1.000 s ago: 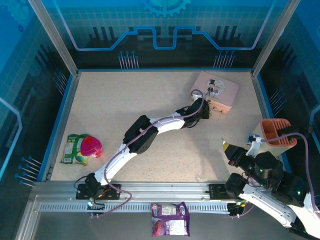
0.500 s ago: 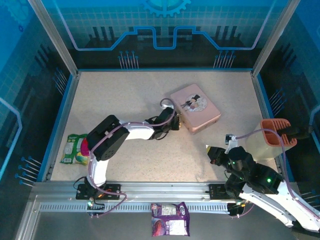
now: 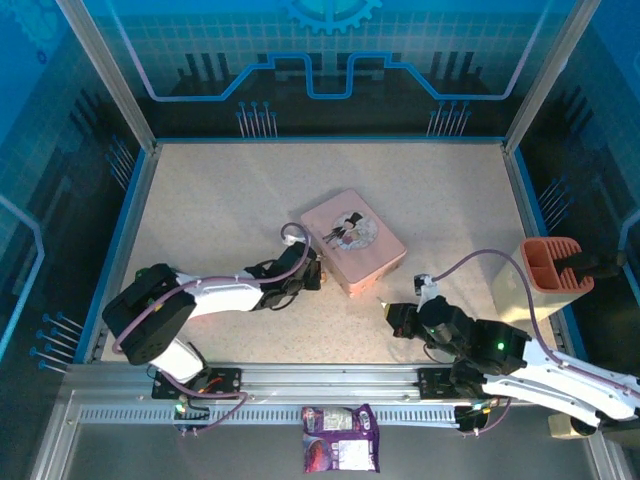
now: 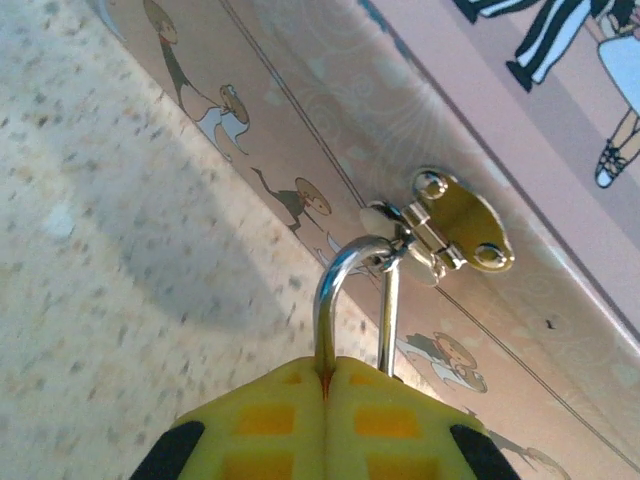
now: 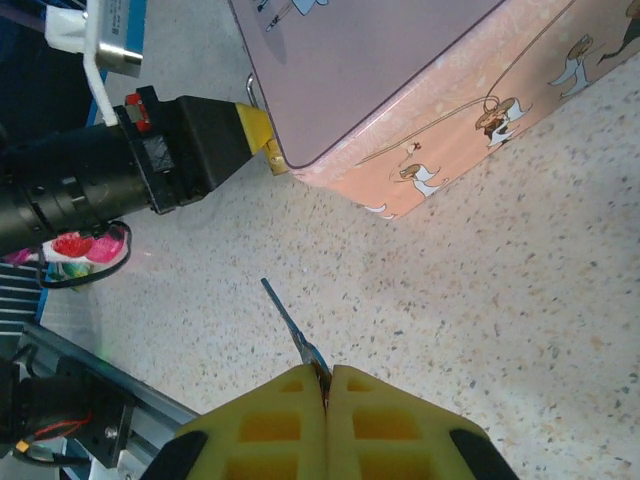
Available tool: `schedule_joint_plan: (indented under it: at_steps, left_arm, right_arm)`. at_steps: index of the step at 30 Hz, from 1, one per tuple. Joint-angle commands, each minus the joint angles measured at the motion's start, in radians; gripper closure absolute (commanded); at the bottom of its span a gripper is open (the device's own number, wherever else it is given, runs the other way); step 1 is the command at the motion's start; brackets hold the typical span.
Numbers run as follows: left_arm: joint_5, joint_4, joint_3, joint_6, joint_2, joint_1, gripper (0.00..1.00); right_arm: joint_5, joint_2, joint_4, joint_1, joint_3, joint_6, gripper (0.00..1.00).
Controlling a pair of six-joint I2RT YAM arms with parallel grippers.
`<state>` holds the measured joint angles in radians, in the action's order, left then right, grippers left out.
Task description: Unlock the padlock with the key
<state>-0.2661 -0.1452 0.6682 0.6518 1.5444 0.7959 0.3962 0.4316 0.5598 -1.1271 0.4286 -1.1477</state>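
1. Facing both claws from just ahead: pink box (image 3: 350, 240).
2. Clamped tight on the padlock (image 4: 322, 325): left gripper (image 4: 325, 375).
3. Pinching the key (image 5: 290, 325): right gripper (image 5: 325, 385).
4. Hidden between left fingers, padlock body; shackle (image 4: 388, 320) hooked through hasp (image 4: 455, 225) ahead.
5. Poking forward from right fingertips, key blade, clear of box.

The box (image 3: 352, 240) sits near the middle of the desk (image 3: 220, 200). The padlock (image 4: 345, 285) hangs from the hasp (image 4: 460, 225) on the box's side facing the near left corner, with the left pincer (image 3: 312, 276) on it. The right pincer (image 3: 388, 312), with the key (image 5: 288, 322), lies toward the near edge, before the box and apart from it. A holder (image 3: 548, 268) stands at the right edge, and a packet (image 3: 148, 297) lies at the left edge.
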Motion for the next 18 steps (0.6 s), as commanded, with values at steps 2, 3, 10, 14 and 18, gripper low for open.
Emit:
schedule_joint_plan:
  at_steps: [2, 3, 10, 14, 18]
  left_arm:
    - [-0.064, 0.086, -0.018, 0.087, -0.04, 0.104, 1.0]
    - [-0.07, 0.085, -0.017, 0.103, -0.035, 0.129, 1.0]
    - [-0.072, 0.067, 0.093, 0.113, 0.077, 0.262, 1.0]
    - [-0.04, 0.039, 0.198, 0.086, 0.174, 0.275, 1.0]
    - [0.002, 0.038, 0.326, 0.044, 0.274, 0.274, 1.0]
  right_arm:
    - [0.111, 0.004, 0.018, -0.066, -0.022, -0.101, 1.0]
    - [0.121, 0.001, 0.044, -0.074, -0.019, -0.12, 1.0]
    - [0.184, -0.083, 0.287, -0.095, 0.05, -0.182, 1.0]
    - [0.207, -0.133, 0.37, -0.098, 0.077, -0.201, 1.0]
    - [0.197, -0.134, 0.332, -0.098, 0.066, -0.199, 1.0]
